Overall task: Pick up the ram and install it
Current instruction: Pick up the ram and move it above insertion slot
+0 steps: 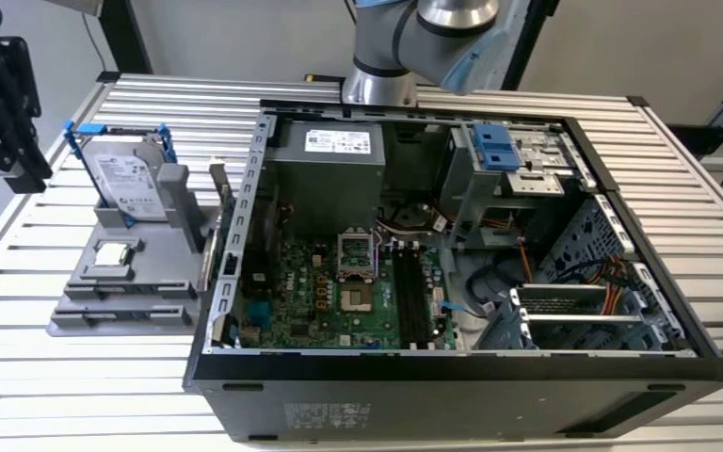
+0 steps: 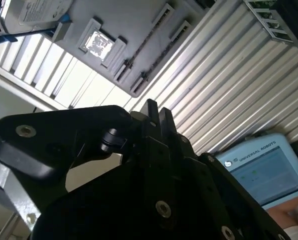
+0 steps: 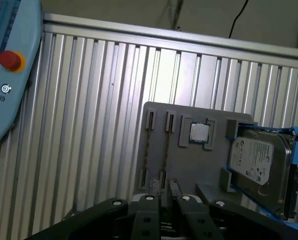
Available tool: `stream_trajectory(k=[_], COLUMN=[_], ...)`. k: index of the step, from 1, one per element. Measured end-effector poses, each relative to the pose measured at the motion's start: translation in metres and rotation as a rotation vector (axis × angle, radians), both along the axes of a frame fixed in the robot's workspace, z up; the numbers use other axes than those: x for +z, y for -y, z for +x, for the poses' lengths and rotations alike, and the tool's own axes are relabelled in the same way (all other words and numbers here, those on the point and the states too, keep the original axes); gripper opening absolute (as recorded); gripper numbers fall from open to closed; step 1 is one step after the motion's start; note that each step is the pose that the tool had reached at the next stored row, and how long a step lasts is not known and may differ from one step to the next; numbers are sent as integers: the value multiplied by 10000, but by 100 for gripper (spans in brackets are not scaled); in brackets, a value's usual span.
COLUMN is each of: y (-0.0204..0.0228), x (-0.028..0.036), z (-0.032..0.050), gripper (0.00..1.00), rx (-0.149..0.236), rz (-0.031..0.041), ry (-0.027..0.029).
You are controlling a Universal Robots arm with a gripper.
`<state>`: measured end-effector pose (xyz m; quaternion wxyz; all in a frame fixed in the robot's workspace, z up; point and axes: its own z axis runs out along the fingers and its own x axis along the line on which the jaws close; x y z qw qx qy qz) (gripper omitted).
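At the exterior view's left you find a black body cut off by the picture edge. I judge it belongs to the black claw (image 2: 158,114), which hangs above the ribbed aluminium table (image 1: 72,386). In both wrist views its two fingers (image 2: 150,112) stand pressed together with nothing between them, so the claw is closed and empty.

Going right, the flat grey plastic holder (image 1: 123,327) carries the silver hard drive in a blue frame (image 1: 129,184) and the small square silver processor chip (image 1: 113,252). In the first wrist view two thin dark strips sit in the holder's two long slots. I take one of them for the ram (image 3: 167,150), seen on its edge, but you cannot make out its colour or chips.

Further right, inside the open black computer case (image 1: 462,395), the long black memory slots (image 1: 409,292) on the green motherboard (image 1: 317,301) look empty. So in my judgement nothing of the task is done: the ram is not picked up and not installed. The grey robot arm (image 1: 399,38) is cut off at the top.
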<state>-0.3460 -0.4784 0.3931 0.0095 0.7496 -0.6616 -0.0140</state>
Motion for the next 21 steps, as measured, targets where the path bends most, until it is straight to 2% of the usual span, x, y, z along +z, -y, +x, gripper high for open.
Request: stream_trajectory(k=[8, 9, 11, 12, 13, 14, 18, 21], y=[0, -1, 0, 0, -1, -1, 0, 0], x=[-1, -2, -7, -9, -15, -18, -40, -44], z=[0, 0, 0, 0, 0, 0, 0, 0], gripper=[100, 100, 100, 100, 100, 100, 100, 100], rx=[49, 49, 45, 35, 10, -47, -678, -737], rz=[7, 105, 469, 626, 656, 654, 653, 653], ry=[0, -2, 1, 1, 5, 4, 24, 26])
